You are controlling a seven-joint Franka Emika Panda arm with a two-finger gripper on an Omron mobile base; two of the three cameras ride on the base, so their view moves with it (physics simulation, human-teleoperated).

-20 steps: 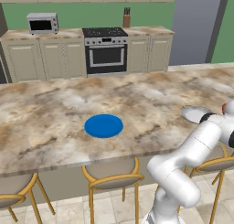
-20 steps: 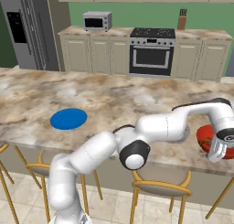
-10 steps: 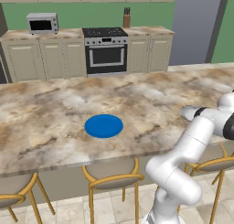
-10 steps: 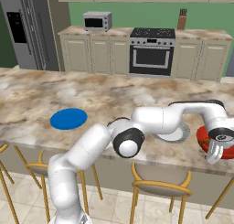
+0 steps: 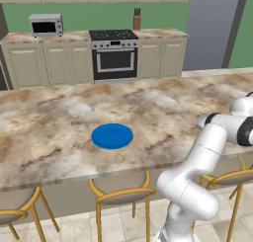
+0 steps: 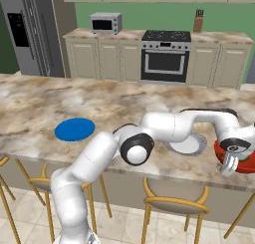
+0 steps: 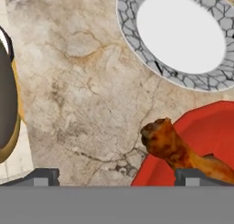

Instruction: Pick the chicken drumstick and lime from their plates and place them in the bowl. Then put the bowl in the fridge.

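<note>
A: Where is the gripper point(image 6: 230, 164) compared with a second ago?

B: It has swung a little back toward the left end of the bench point(image 6: 45, 108). In the right base view it now hangs over the near rim of the red bowl point(image 6: 249, 164); earlier it sat a touch more to the right, in front of the bowl. In the left base view the arm has drawn back a little, with the wrist at the frame's right edge.

A: Open or closed?

B: Open wide, as it was throughout. In the hand view the two fingertips point(image 7: 45, 176) stand far apart and nothing sits between them.

A: And the chicken drumstick point(image 7: 180, 150)?

B: It lies in the bowl, its thick end poking over the rim toward the bare marble.

A: The plates?

B: A white plate with a grey cracked-pattern rim point(image 7: 132, 40) sits just beside the bowl, empty. The blue plate point(image 5: 112, 136) lies well apart, mid-bench, where it was before.

A: The lime?

B: I cannot make it out.

A: The fridge point(image 6: 27, 31)?

B: At the far left, doors shut, unchanged.
</note>
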